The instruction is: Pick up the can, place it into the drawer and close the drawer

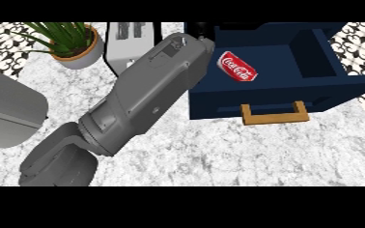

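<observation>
Can (pixel 238 67): one, red with white lettering. You will find it lying tilted on its side inside the drawer, toward its left, not on the table.
Can, handling: judge it light, stiff-walled and smooth, so likely to slip or roll. If you must take it again, close across the middle of its round body, not at the ends. Thin walls may dent.
Drawer (pixel 278 96): one, dark blue, pulled open. The inner face of its side wall shows along its right.
Handle (pixel 275 113): one, wooden, on the drawer's front face nearest you. Judge it rigid and the natural place to push when you close the drawer.
Left robot hand (pixel 202 30): only a dark tip shows past the end of the grey forearm (pixel 149 89), above the drawer's left rear corner. You cannot tell whether it is open or clenched. It appears apart from the can.
Right robot hand: not visible.
Potted plant (pixel 70 41): one, at the table's far left.
Toaster (pixel 128 43): one, pale, just right of the plant.
Grey object (pixel 18 111): one, at the left edge; you cannot tell what it is.
Table (pixel 235 154): one, white marbled top.
Task remaining, as judged: the can is in, the drawer not yet closed.
</observation>
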`<state>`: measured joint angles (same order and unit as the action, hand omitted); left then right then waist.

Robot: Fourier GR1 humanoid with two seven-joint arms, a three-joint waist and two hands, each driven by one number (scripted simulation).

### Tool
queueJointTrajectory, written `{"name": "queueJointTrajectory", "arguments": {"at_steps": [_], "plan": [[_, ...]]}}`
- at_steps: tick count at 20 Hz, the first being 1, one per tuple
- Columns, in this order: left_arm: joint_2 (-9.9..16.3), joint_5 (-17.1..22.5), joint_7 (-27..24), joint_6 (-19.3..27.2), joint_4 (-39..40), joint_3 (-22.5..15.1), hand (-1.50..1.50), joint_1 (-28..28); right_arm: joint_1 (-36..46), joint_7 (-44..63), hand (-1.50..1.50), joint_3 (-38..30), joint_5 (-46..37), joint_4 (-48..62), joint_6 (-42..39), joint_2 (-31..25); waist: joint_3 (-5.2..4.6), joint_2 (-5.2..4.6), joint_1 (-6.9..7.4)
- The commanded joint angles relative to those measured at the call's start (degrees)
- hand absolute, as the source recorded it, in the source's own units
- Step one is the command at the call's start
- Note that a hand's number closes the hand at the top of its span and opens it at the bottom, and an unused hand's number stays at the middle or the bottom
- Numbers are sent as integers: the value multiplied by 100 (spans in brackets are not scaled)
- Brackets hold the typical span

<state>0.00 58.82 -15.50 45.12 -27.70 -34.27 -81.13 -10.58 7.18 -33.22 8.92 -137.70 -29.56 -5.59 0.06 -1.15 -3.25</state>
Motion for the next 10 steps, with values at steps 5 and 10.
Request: {"name": "queueJointTrajectory", "arguments": {"at_steps": [5,10], "plan": [[0,228,-201,238,-366,-192,-150,190,932,-230,-150,1233,-2353,194,208,-47,-2,15,167],[0,120,-26,-177,67,89,-150,17,1286,-530,-150,2077,-3877,796,590,9,-5,25,346]]}}
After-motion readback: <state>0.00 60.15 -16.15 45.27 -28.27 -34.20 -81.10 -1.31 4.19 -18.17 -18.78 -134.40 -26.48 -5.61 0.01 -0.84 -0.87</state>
